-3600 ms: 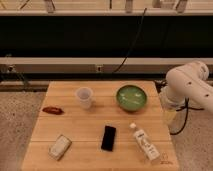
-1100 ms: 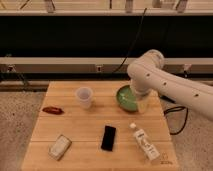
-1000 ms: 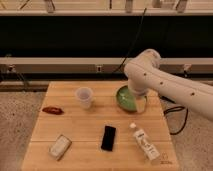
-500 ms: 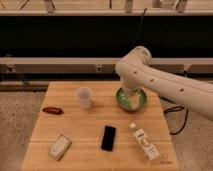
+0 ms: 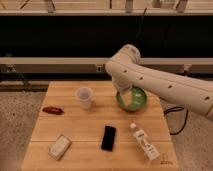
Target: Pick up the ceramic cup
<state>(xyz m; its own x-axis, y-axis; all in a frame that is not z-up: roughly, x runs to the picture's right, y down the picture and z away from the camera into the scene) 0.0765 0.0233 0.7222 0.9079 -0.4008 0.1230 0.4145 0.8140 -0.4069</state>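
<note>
The ceramic cup is a small white handleless cup standing upright on the wooden table, left of centre toward the back. My white arm reaches in from the right, and its bend is above the table's back edge. The gripper hangs down over the left part of the green bowl, to the right of the cup and apart from it. Nothing shows in the gripper.
A black phone lies flat at front centre. A white bottle lies on its side at front right. A red object lies at the left edge. A pale packet lies at front left. A dark shelf unit stands behind the table.
My arm has swung leftward from the table's right side, across the green bowl and toward the cup. The objects on the table have not moved.
</note>
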